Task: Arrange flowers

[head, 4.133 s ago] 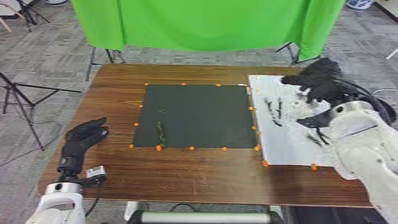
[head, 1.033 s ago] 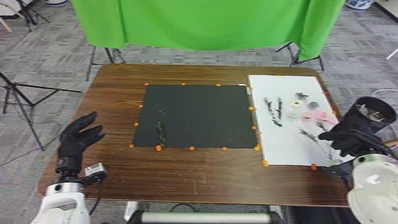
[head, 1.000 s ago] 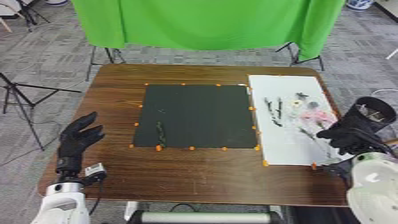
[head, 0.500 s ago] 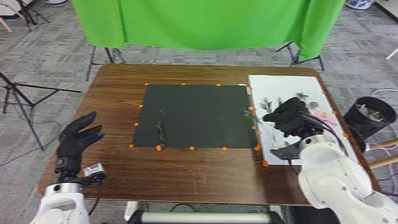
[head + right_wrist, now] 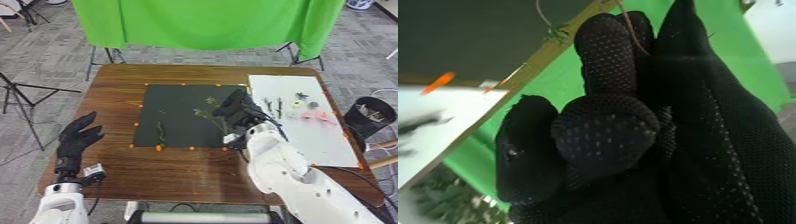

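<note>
Nearest us, a grey bar (image 5: 200, 218) is lying just beyond the surface's (image 5: 178, 175) near edge. Our right arm (image 5: 280, 162) is crossing that edge and the wood between it and the mat (image 5: 182, 125), and a black cable (image 5: 336, 169) is trailing beside it over the surface's near right part. Our left robot hand (image 5: 80, 136) is hovering at the left edge, its fingers apart.

Our right robot hand (image 5: 238, 111) is hanging over the mat's right side, clamped on the sprig (image 5: 206, 115); in the wrist view, a thin stem is running between its fingers (image 5: 607, 45). The sprig's green heads are pointing left and away over the mat, and one dark stalk (image 5: 161, 134) is lying near the mat's left edge. Orange markers (image 5: 192, 148) are rimming the mat, with a strip of wood running along its left, near and far sides.

The white sheet (image 5: 329, 147) is lying along the surface's right edge, bearing pink flowers (image 5: 324, 117), a pale flower (image 5: 296, 104) and two dark stems (image 5: 279, 107). A bin (image 5: 369, 122) is standing just off that edge, narrowing our room there. Beyond the far edge, a green cloth (image 5: 209, 25) is hanging across.
</note>
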Motion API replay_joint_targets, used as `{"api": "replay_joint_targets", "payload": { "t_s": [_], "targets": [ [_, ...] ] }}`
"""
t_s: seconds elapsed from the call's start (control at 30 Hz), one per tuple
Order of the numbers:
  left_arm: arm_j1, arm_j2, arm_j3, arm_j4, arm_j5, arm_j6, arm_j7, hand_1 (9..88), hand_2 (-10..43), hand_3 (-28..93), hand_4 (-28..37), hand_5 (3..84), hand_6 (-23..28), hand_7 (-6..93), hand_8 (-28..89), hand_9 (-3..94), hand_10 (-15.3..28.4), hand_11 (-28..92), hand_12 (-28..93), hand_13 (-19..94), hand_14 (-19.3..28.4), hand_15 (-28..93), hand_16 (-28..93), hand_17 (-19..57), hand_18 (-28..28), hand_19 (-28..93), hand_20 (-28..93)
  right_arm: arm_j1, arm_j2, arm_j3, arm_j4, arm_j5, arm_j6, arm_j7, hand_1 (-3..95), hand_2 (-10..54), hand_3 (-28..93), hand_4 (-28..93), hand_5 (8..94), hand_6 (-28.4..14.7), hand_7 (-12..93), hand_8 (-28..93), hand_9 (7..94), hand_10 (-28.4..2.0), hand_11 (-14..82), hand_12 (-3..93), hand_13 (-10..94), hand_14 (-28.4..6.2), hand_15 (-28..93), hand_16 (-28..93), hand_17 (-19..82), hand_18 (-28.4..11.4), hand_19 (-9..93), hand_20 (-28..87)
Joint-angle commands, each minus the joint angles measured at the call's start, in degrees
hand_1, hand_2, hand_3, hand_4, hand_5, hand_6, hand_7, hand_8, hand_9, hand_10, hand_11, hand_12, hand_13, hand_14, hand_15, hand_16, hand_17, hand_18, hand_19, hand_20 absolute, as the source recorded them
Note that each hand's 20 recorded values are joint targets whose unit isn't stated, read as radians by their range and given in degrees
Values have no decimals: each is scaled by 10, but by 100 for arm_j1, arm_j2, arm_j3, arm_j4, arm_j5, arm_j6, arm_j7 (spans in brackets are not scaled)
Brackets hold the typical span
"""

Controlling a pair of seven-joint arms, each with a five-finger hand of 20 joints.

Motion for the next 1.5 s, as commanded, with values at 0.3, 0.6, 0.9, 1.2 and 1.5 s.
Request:
{"api": "replay_joint_targets", "payload": {
  "t_s": [0.3, 0.6, 0.9, 1.2, 1.5],
  "targets": [
    [56, 39, 122, -71, -18, 14, -58, 522, -95, 670, -82, 398, 0, 249, -124, 301, 89, 233, 101, 369, 129, 282, -12, 187, 129, 274, 296, 1016, -787, -1023, 840, 1085, 532, 51, 560, -78, 587, -88, 822, -62, 203, 213, 937, -120, 360, 216, 937, -20, 593, 171, 774, -60, 858, 323],
    [-25, 9, 180, -43, -33, -61, -114, 527, -95, 675, -87, 401, 1, 248, -121, 300, 87, 231, 102, 367, 128, 277, -12, 183, 128, 273, 291, 1167, -1091, -1283, 1041, 1377, 722, 24, 568, -80, 582, -95, 825, -68, 202, 210, 937, -134, 346, 206, 937, -24, 571, 167, 779, -56, 832, 315],
    [-59, 3, 210, 14, 3, -111, -117, 534, -95, 677, -89, 404, 2, 246, -120, 298, 85, 230, 103, 363, 128, 275, -13, 180, 127, 272, 288, 1088, -1098, -1293, 1174, 1664, 929, 219, 575, -81, 575, -101, 826, -69, 201, 210, 937, -143, 322, 194, 937, -28, 541, 162, 779, -56, 801, 306],
    [-72, -1, 222, 31, 13, -160, -131, 529, -95, 678, -91, 406, 2, 242, -118, 299, 85, 230, 103, 363, 129, 279, -13, 178, 128, 274, 288, 1012, -1106, -1253, 1197, 1886, 964, 323, 576, -80, 573, -104, 826, -69, 199, 208, 937, -145, 297, 185, 937, -35, 518, 160, 778, -62, 786, 296],
    [-105, -4, 232, 48, 28, -218, -152, 528, -95, 679, -91, 406, 1, 242, -118, 299, 85, 230, 103, 362, 129, 277, -14, 177, 128, 274, 287, 998, -1077, -1276, 1177, 1946, 933, 316, 567, -78, 571, -102, 817, -68, 193, 200, 937, -144, 285, 186, 937, -35, 506, 161, 774, -64, 781, 289]
  ]
}}
